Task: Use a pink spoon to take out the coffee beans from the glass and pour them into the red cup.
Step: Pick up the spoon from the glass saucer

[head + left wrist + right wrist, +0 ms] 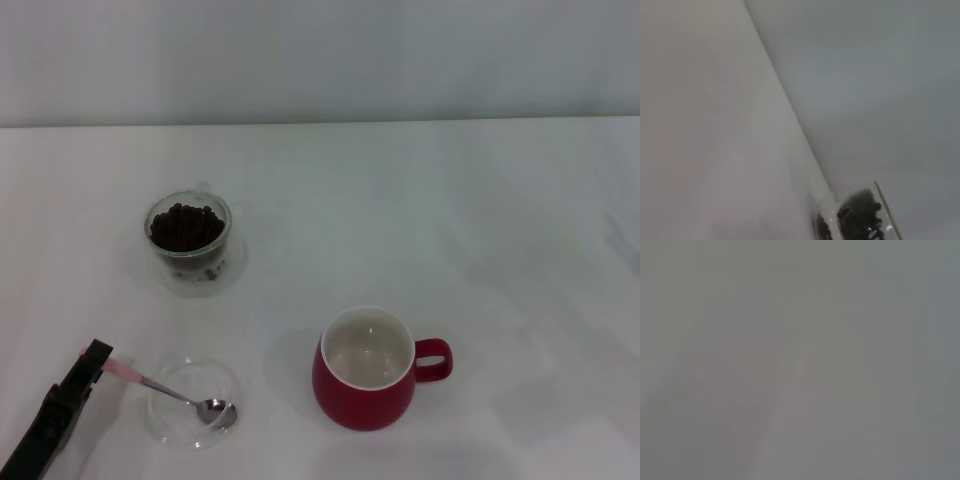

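Left gripper (97,357) fingers closing on the pink spoon (165,388) handle, its bowl resting in a shallow dish (190,400), ready to lift for scooping

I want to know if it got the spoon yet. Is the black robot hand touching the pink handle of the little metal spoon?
Touching. In the head view the left gripper meets the pink handle end of the pink spoon, with no gap showing.

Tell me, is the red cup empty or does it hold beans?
Empty: the red cup shows only its cream inside; the coffee beans are in the glass.
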Available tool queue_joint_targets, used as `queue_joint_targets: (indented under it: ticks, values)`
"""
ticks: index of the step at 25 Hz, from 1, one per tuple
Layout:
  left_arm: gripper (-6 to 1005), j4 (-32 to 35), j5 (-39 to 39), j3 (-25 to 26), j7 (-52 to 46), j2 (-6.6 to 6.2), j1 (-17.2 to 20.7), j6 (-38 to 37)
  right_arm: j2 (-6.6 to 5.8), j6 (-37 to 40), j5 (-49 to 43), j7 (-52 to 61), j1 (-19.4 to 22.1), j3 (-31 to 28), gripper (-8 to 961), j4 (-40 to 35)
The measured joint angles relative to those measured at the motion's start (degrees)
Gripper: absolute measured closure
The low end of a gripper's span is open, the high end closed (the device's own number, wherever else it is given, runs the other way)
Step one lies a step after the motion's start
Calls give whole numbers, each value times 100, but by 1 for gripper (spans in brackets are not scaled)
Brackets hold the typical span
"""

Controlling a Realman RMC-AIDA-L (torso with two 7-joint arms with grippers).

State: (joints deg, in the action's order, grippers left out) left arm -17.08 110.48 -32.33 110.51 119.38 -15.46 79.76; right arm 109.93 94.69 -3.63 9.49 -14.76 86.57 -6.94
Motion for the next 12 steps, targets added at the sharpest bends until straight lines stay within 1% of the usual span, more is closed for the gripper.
queue_joint_targets:
  ticks: [5,12]
  values:
    - [637,195,-132,1,-118,-4,-12,-103,43,41,-3,0,0,0,133,0]
    - [631,422,-294,-2,-252,-12,-33,-170,96,88,3,0,-20,0,133,0]
